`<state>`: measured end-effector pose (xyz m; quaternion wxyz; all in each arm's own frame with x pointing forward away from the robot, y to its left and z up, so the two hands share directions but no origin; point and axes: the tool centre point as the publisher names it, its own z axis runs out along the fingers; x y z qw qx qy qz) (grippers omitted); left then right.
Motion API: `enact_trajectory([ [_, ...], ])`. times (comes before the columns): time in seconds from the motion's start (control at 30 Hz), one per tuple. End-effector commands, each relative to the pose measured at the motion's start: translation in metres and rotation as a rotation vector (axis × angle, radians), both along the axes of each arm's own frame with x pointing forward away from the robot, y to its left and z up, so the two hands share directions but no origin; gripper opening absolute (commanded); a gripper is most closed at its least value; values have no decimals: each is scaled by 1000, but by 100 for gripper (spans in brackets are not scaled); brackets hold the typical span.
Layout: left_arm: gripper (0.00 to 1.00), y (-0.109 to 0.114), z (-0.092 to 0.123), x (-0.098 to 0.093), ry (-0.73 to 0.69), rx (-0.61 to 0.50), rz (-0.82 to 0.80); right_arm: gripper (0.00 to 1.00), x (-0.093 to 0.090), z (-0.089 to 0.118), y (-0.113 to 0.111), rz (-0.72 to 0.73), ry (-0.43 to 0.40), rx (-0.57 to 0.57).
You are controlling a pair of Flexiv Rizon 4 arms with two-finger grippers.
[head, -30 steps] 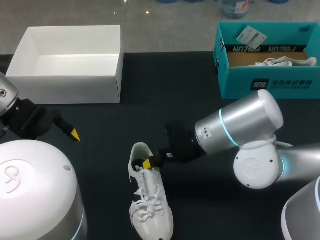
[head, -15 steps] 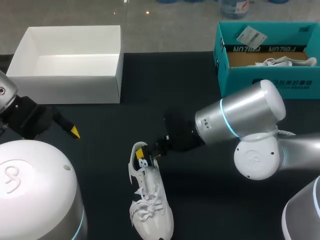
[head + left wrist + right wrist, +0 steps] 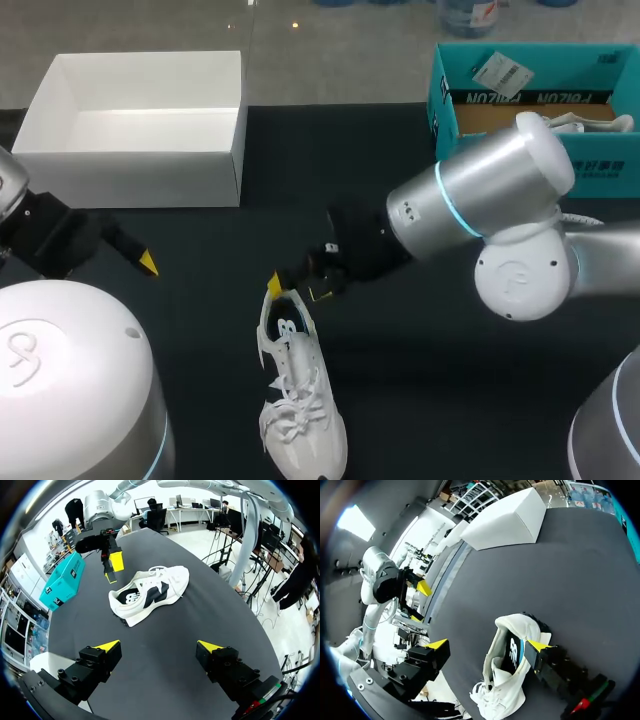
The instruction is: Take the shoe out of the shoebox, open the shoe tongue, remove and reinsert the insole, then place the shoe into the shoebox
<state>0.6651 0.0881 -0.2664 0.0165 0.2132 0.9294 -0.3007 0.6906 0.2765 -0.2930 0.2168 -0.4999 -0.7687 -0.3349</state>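
Right fingers (image 3: 538, 645) spread wide, holding nothing; they hang over the heel opening of the white sneaker (image 3: 507, 680), one tip right at the heel collar, the other out to the sneaker's side over bare counter (image 3: 400, 400); can't tell whether the close tip actually touches the collar.

Left fingers (image 3: 107, 646) also wide and empty; they sit well to the left of the sneaker, near the counter's left edge, pointed across at it.

Sneaker lies upright on its sole at near middle of the counter, heel toward the far side, toe toward the near edge; laces loose on top; dark insole (image 3: 514, 655) with a white mark shows inside the heel opening, so it looks still seated.

White shoebox (image 3: 130, 165) far left, open top, nothing seen inside; teal shoebox (image 3: 530, 165) far right, open, pale items in it; both well apart from the sneaker.

Step, as I judge it: take-out is done; the work is at the shoe mouth, either tongue opening or going for the insole; can't tell from here whether the tongue is already pulled back.

Next move probably calls for: one right tip dropped inside the heel, the other outside or above; fingers narrowed onto the insole's rear edge; then a lift up and back; the sneaker is light and unpinned, so the left fingers may need to steady the toe.
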Motion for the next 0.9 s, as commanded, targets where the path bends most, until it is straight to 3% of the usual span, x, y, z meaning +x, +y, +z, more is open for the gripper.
enact_trajectory([
  [0.03,100,-3,-1,-2,-1,-1,-7,100,2,9,3,-33,103,-250],
  [0.1,100,-4,-1,-2,-1,-3,-10,100,0,11,4,-27,181,-322],
  [0.63,100,-11,-3,-4,2,-21,-47,100,0,11,4,-27,181,-322],
  [0.77,100,-12,-3,-3,-1,-21,-49,100,-4,18,11,-74,188,-437],
  [0.9,100,-12,-4,-2,-2,-19,-52,100,-6,13,13,-110,190,-490],
])
